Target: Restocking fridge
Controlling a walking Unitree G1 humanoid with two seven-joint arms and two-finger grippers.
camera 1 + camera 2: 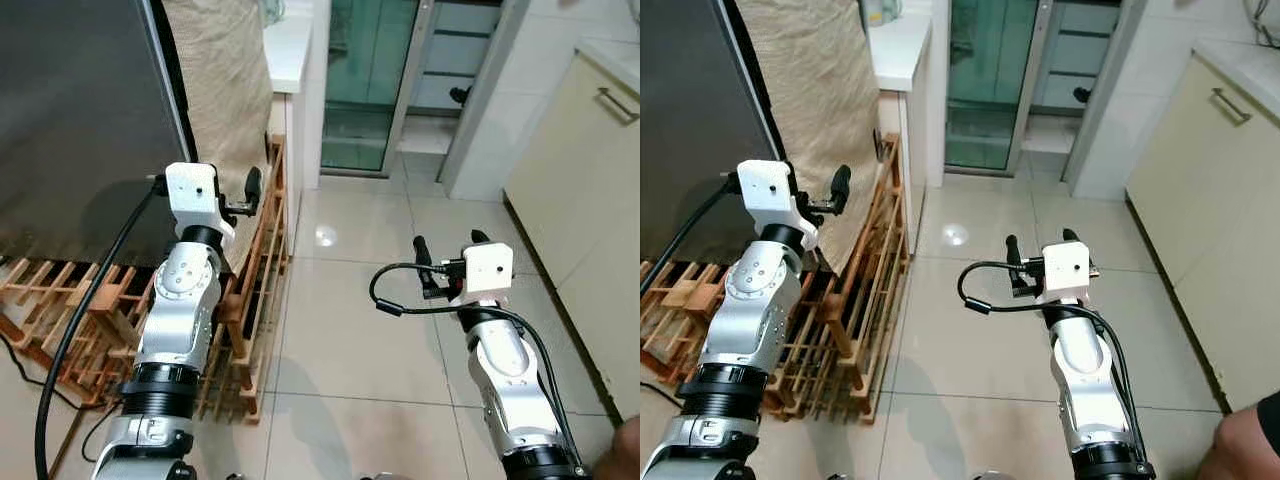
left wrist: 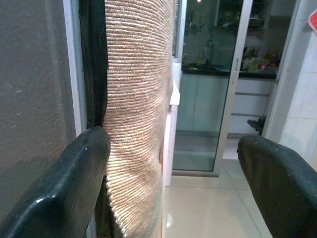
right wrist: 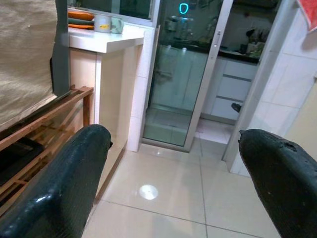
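Left gripper (image 1: 240,200) wide open, empty, 10 o'clock beside dark grey fridge door (image 1: 80,110) | right gripper (image 1: 447,243) spread, empty | risk: fingers snag beige woven cloth (image 1: 215,80).

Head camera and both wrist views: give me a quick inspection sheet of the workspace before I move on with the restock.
Surface: pale tiled floor, glossy, with a light reflection.
Job's things: dark fridge at the robot's left, door shut; no stock items seen.
Clutter: wooden rack by the fridge's foot; woven beige cloth hanging beside the fridge.
Grippers: left gripper open, empty, raised near the fridge edge; right gripper open, empty, over the floor.
Cables: black cable along the left arm; a looped one by the right wrist.
Surroundings: glass sliding door ahead, white counter, cream cabinet at right.
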